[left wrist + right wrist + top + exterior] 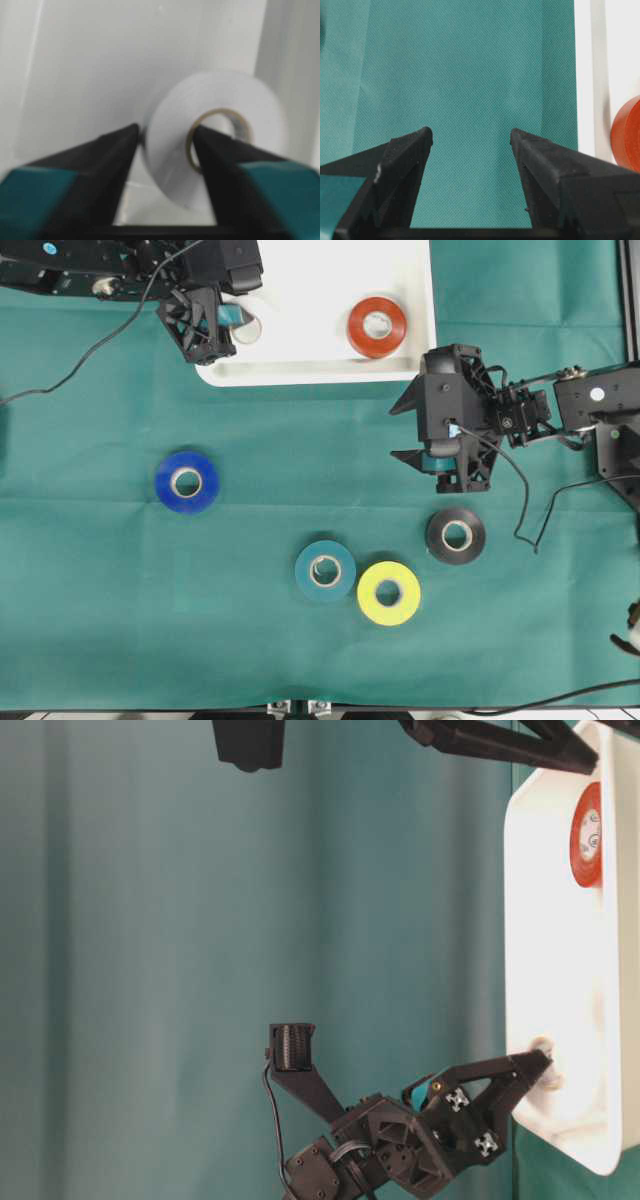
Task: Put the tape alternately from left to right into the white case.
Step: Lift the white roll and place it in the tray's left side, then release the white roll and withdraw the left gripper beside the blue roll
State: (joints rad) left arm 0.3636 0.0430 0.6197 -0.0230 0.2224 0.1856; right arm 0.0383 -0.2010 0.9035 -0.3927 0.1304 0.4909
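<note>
Green cloth (250, 640) covering table; maybe wrinkled.

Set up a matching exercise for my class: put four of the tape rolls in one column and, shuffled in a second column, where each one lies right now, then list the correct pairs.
Column 1
1. red-orange roll
2. white roll
3. blue roll
4. yellow roll

Column 2
A. alone on the green cloth, far left
B. between the left pincer's fingers, inside the white case
C. on the cloth, touching the teal roll
D. lying flat in the white case, free of any pincer

Pairs: 1-D, 2-B, 3-A, 4-C
</note>
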